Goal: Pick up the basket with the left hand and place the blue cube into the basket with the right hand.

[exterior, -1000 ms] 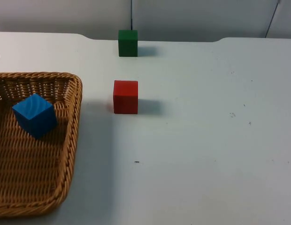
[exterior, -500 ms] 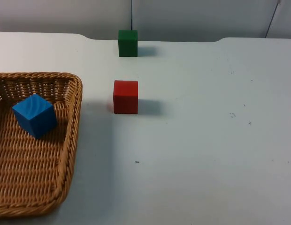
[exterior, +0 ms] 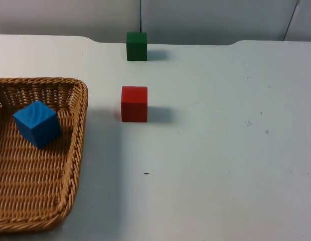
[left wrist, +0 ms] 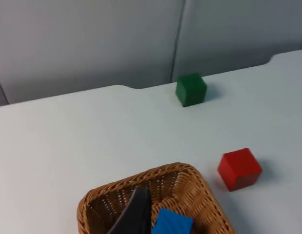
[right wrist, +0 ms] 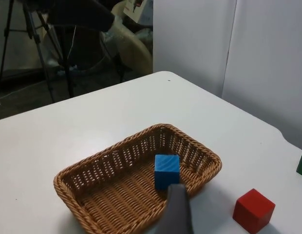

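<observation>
Top view: the basket (exterior: 40,191) sits at about 8 o'clock on the table (exterior: 220,150), with the blue cube (exterior: 37,123) already lying inside it; red cube (exterior: 134,103) near the middle, green cube (exterior: 136,46) at 12. Left wrist view: the left gripper (left wrist: 134,219) hangs over the basket (left wrist: 122,192), can't tell if it's apart or together. Right wrist view: the right gripper (right wrist: 176,212) hovers by the basket rim (right wrist: 209,161), same story, can't tell. The wicker looks light and stiff, so I'd pinch the rim; the cube looks rigid, grab flat opposite faces.
</observation>
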Robot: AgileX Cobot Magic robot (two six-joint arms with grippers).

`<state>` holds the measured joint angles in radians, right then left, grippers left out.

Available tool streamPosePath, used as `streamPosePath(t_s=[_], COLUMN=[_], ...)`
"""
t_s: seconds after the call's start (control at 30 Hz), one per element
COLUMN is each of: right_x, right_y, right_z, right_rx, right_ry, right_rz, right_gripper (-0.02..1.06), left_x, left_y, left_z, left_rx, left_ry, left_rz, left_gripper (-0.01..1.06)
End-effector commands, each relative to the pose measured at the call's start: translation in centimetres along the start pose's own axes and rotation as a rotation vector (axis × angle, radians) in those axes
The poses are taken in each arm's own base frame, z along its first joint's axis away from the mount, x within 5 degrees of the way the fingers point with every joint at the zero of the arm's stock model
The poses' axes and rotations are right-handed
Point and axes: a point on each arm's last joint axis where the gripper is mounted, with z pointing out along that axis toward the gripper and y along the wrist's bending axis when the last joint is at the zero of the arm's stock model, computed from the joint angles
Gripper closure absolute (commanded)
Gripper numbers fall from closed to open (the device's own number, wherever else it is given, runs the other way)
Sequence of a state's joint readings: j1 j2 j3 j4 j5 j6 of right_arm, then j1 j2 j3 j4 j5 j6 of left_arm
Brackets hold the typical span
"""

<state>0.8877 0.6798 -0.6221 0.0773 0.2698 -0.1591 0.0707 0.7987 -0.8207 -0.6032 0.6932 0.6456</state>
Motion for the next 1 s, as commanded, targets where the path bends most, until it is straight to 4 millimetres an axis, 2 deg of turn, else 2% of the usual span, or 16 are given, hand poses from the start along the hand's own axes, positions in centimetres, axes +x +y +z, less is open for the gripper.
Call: streamPosePath(t_s=[0.0,0.1,0.13,0.27,0.3,0.4,0.43,0.53,0.6,0.7,0.8,0.97], right_x=[-0.2,-0.2,-0.2,-0.2,-0.2,0.0,0.0,0.3,0.4,0.9,1.1,1.4], right_y=[0.0,0.0,0.0,0.0,0.0,0.0,0.0,0.0,0.0,0.1,0.1,0.1], right_z=[-0.1,-0.1,-0.1,-0.1,-0.1,-0.1,-0.1,-0.1,-0.1,-0.2,-0.2,-0.4], right_rx=[0.003,0.003,0.003,0.006,0.006,0.005,0.005,0.0,-0.002,-0.01,-0.014,-0.014], right_ry=[-0.027,-0.031,-0.031,-0.028,-0.028,-0.006,-0.006,0.031,0.042,0.089,0.115,0.152], right_rz=[-0.004,-0.004,-0.004,-0.016,-0.016,-0.024,-0.024,-0.023,-0.023,-0.019,-0.019,-0.035], right_gripper=[0.38,0.38,0.38,0.38,0.38,0.38,0.38,0.38,0.38,0.38,0.38,0.38], left_x=[0.7,2.6,2.6,5.5,5.5,7.3,7.3,8.9,9.4,11.5,12.5,12.9], left_y=[-0.8,-1.7,-1.7,-2.6,-2.6,-3.0,-3.0,-3.4,-3.5,-3.9,-3.9,-3.7], left_z=[-1.1,-3.5,-3.5,-7.0,-7.0,-9.8,-9.8,-11.7,-12.2,-13.8,-14.6,-14.4], left_rx=[0.003,-0.026,-0.026,-0.113,-0.113,-0.209,-0.209,-0.261,-0.271,-0.322,-0.356,-0.384], left_ry=[-0.014,-0.028,-0.028,-0.034,-0.034,-0.052,-0.052,-0.066,-0.063,-0.03,-0.015,0.018], left_rz=[0.031,0.023,0.023,0.042,0.042,0.041,0.041,0.017,0.01,-0.027,-0.047,-0.064], left_gripper=[0.15,0.15,0.15,0.15,0.15,0.15,0.15,0.15,0.15,0.15,0.15,0.15])
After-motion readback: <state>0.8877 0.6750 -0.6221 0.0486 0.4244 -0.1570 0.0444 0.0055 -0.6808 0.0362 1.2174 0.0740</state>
